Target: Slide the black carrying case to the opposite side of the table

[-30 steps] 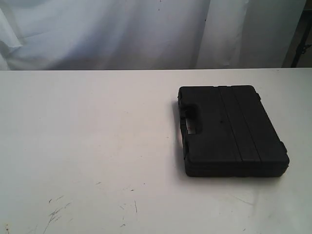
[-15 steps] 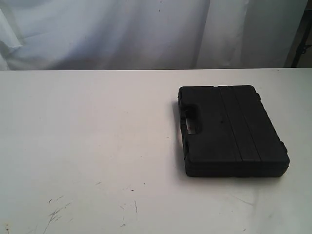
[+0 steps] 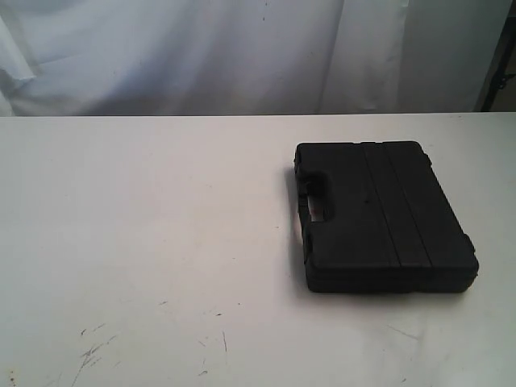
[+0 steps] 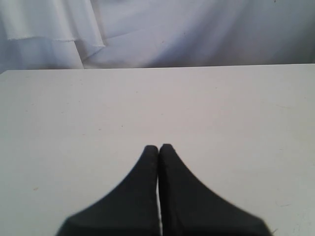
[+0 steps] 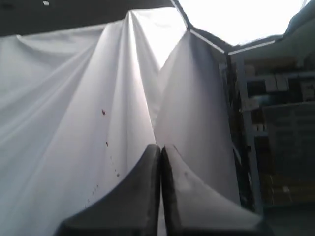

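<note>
The black case (image 3: 384, 216) lies flat on the right half of the white table (image 3: 161, 226), its cut-out handle (image 3: 313, 203) facing left and its ribs running front to back. Neither arm shows in the exterior view. My left gripper (image 4: 158, 147) is shut with nothing in it, hovering over bare table (image 4: 157, 98); the case is out of that view. My right gripper (image 5: 161, 147) is shut and empty too, pointing up at the white curtain (image 5: 74, 147); neither table nor case shows in that view.
A white curtain (image 3: 242, 56) hangs behind the table's far edge. Dark scratches (image 3: 95, 348) mark the tabletop near the front left. A dark frame with shelving (image 5: 275, 137) stands to the right of the curtain.
</note>
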Available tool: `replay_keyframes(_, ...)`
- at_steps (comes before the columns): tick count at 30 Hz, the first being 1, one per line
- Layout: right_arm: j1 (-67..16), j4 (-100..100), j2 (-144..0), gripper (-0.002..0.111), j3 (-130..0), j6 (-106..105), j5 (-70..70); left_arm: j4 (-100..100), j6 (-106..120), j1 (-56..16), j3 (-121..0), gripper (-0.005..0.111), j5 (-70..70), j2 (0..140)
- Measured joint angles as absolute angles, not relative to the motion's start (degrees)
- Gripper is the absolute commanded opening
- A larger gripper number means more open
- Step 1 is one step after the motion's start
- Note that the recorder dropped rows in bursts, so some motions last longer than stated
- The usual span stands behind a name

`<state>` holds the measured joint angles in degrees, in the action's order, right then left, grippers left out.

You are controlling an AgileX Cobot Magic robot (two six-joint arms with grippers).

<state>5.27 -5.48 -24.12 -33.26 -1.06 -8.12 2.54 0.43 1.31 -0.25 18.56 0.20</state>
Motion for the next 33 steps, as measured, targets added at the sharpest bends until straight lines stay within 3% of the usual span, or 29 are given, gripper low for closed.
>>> replay_keyframes(8, 4.9, -6.7, -42.6, 0.000, -47.3, -0.9, 6.9, 2.5, 0.4, 1.3, -0.3, 0.000, 18.6, 0.2)
replay_keyframes(21, -7.4, -11.0, -66.8, 0.000, -56.2, -0.7, 30.2, 2.5, 0.4, 1.3, -0.3, 0.000, 18.6, 0.2)
replay_keyframes(26, -8.8, -13.3, -71.7, 0.000, -56.4, -0.7, 39.1, 2.5, 0.4, 1.3, -0.3, 0.000, 18.6, 0.2)
replay_keyframes(33, -9.1, -15.9, -72.1, 0.000, -56.4, -0.7, 40.1, 2.5, 0.4, 1.3, -0.3, 0.000, 18.6, 0.2)
